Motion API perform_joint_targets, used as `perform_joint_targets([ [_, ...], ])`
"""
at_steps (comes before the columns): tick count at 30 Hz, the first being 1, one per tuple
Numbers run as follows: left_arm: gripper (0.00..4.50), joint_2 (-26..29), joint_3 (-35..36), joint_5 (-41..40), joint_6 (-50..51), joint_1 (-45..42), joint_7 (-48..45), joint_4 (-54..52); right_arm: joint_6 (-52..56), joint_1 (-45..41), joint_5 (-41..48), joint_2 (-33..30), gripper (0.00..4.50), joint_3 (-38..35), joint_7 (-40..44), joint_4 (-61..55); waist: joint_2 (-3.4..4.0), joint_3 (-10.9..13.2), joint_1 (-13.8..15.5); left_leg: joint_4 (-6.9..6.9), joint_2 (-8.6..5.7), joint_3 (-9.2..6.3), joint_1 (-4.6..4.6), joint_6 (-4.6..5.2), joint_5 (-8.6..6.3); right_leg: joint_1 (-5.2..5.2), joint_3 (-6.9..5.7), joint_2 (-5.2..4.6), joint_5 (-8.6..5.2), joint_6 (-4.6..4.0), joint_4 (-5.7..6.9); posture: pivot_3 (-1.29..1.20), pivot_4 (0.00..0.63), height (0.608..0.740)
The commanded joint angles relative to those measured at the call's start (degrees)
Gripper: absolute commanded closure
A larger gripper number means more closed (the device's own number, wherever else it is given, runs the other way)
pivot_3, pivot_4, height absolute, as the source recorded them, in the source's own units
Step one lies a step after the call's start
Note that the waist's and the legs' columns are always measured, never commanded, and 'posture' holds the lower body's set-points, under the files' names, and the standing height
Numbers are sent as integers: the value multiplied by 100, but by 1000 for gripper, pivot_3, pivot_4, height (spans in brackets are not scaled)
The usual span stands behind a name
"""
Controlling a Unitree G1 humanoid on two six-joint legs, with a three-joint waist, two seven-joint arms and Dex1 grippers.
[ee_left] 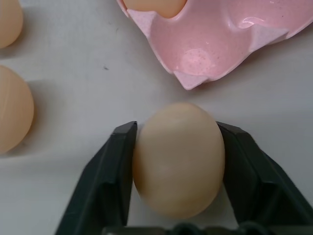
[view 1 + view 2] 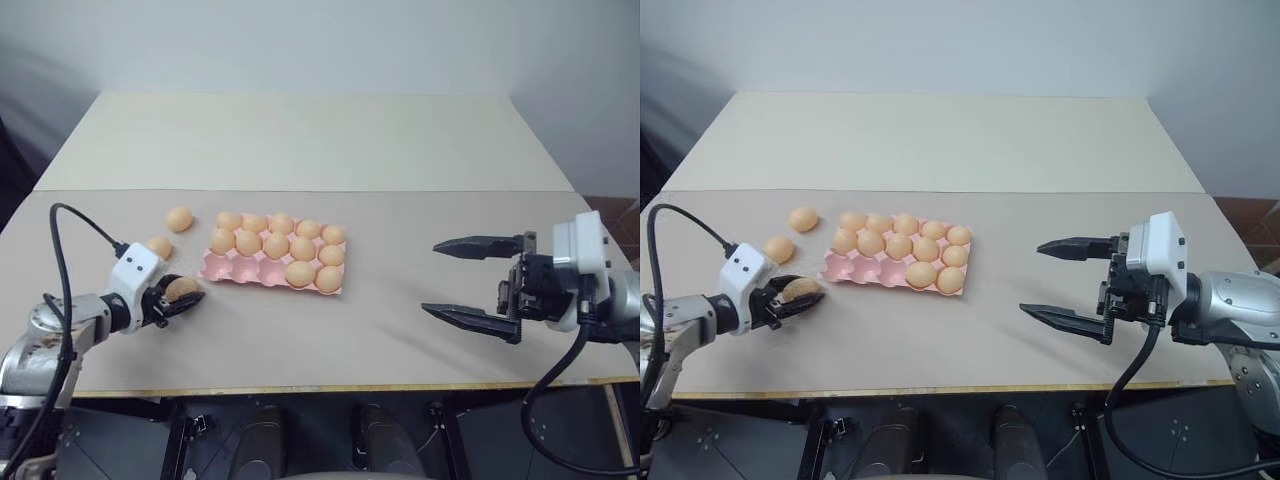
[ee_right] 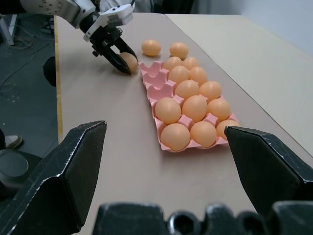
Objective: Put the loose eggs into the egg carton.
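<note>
Head views: left gripper (image 2: pixel 183 298) clamps a smooth tan oval egg (image 2: pixel 181 288) on the beige tabletop (image 2: pixel 400 340), just beside the pink moulded egg carton (image 2: pixel 225 266); two more loose eggs (image 2: pixel 179 218) lie nearby. Right gripper (image 2: pixel 1065 282) hangs wide open, well apart.

Left wrist view: fingers (image 1: pixel 110 166) pinch the egg's sides. Looks light, slick, fragile; grip the widest part, gently.

Right wrist view: front-row cups empty nr the held egg.

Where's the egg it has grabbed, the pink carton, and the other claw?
Gripped egg (image 1: pixel 178 159), left wrist view, shell's middle.
Egg carton (image 2: pixel 222 266), left eye view, empty near-left cups.
Right gripper (image 2: pixel 452 279), left eye view, between its fingertips.
</note>
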Motion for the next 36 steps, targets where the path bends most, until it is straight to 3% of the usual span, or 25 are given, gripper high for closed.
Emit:
perform_joint_targets([
  [1,2703,43,198,-100,-232,-8,-164,-157,37,73,133,-61,0,-348,-86,-217,0,0,4,0,1,0,0,0,0,-1,-1,0,0,0,1,0,150,740],
  [5,2703,-89,906,-1405,54,-333,-654,-888,48,205,149,-53,0,-468,-155,-285,-2,0,18,2,7,-1,-2,0,0,-1,-2,-1,-3,-6,1,0,150,740],
  [7,2703,-126,798,-1687,176,-709,-723,-1044,39,223,143,-35,0,-452,-204,-315,-2,0,56,5,6,-6,-6,0,0,0,-6,-3,-2,-5,2,0,150,740],
  [13,2703,-361,-150,-1468,-14,-1614,-990,-734,59,237,182,-32,0,-461,-334,-400,-1,-1,60,5,-6,2,6,0,1,12,1,4,3,5,2,0,150,740],
  [17,2703,-597,-1096,-850,-345,-2098,-1204,-187,67,311,199,-32,0,-539,-404,-464,-3,-2,38,6,-6,0,3,1,1,11,1,8,4,6,2,0,150,740],
  [24,2703,-772,-1521,-287,-696,-2262,-1164,305,102,481,268,5,0,-681,-573,-661,-4,-2,5,5,-3,-3,0,1,1,7,2,10,4,7,2,0,150,740],
  [32,66,-749,-1212,-355,-715,-2311,-1313,423,51,508,255,25,0,-650,-684,-647,-4,-2,3,6,-3,-3,0,1,1,8,2,8,4,8,2,0,150,740],
  [36,26,-562,-759,-295,-978,-2181,-1180,298,12,410,236,15,0,-597,-630,-525,-4,-2,-4,7,-3,-4,0,1,1,8,2,8,5,8,2,0,150,740],
])
